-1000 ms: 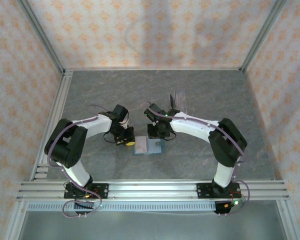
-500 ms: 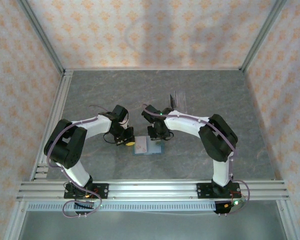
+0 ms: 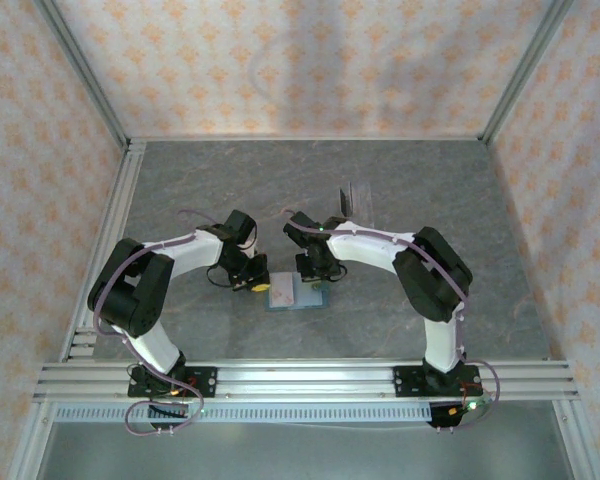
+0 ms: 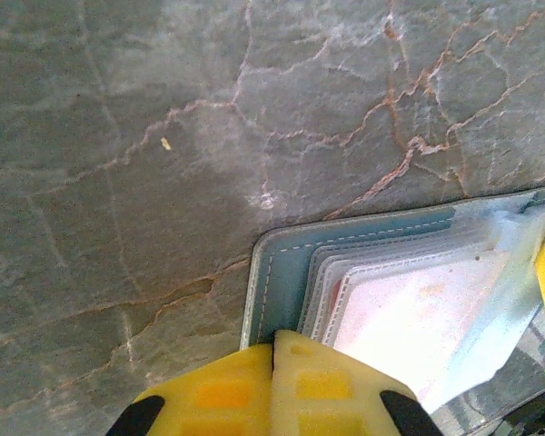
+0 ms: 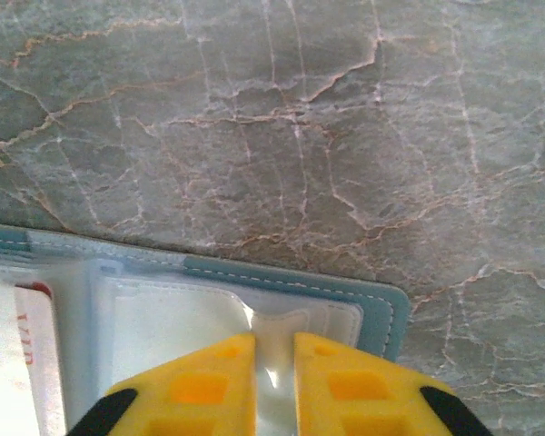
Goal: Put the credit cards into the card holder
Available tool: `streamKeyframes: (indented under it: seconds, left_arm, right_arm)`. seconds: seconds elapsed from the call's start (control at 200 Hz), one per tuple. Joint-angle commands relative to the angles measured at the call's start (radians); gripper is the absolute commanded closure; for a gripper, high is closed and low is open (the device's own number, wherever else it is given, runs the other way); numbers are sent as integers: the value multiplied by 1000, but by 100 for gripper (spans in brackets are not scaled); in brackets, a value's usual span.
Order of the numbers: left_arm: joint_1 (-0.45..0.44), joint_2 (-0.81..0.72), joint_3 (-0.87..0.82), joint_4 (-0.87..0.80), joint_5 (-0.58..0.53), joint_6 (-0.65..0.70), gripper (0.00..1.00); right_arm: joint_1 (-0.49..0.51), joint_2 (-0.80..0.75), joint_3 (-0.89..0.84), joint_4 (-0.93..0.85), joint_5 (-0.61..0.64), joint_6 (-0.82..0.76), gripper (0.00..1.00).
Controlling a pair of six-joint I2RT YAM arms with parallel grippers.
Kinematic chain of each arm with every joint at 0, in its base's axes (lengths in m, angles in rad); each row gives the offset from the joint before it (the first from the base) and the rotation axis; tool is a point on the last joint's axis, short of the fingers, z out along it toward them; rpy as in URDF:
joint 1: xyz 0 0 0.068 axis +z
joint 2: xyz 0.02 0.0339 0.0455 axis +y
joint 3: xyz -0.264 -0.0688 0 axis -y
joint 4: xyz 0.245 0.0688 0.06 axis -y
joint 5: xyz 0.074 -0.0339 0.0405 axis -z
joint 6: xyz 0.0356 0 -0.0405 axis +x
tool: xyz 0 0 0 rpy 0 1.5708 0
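The teal card holder (image 3: 296, 294) lies open on the table between both arms. My left gripper (image 3: 253, 283) is shut, its yellow tips (image 4: 273, 343) resting on the holder's (image 4: 277, 272) left edge. A pinkish card (image 4: 409, 313) sits in the pale pockets, with a red sliver (image 4: 335, 294) of another card beside it. My right gripper (image 3: 316, 276) hovers over the holder's (image 5: 381, 304) right half, its tips (image 5: 275, 350) a narrow gap apart above a clear pocket (image 5: 173, 318). A pale card (image 5: 38, 363) with red markings shows at the left of that view.
A clear slotted stand (image 3: 355, 198) stands behind the right arm. Grey marbled table (image 3: 430, 190) stretches around the holder. Aluminium rails (image 3: 300, 378) run along the near edge and patterned walls enclose the workspace.
The right arm's elbow has swung left toward the centre while its gripper stayed over the holder. The left arm has held still.
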Motion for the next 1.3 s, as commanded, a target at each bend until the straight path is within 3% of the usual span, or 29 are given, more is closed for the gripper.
streamKeyframes:
  seconds: [0.0,0.24,0.836,1.291]
  left_arm:
    - [-14,18,-38,-45,-24,1,100]
    - [-13,18,-41,-45,-24,3,100]
    - [-28,22,-51,-29,-24,-9,100]
    - [-39,21,-55,-18,-24,-19,100]
  right_arm:
    - [4,22,-37,-2,-1,11,86]
    - [4,7,-17,-25,0,2,100]
    - [16,-36,107,-102,0,-11,100]
    - [51,15,206,-209,-45,20,100]
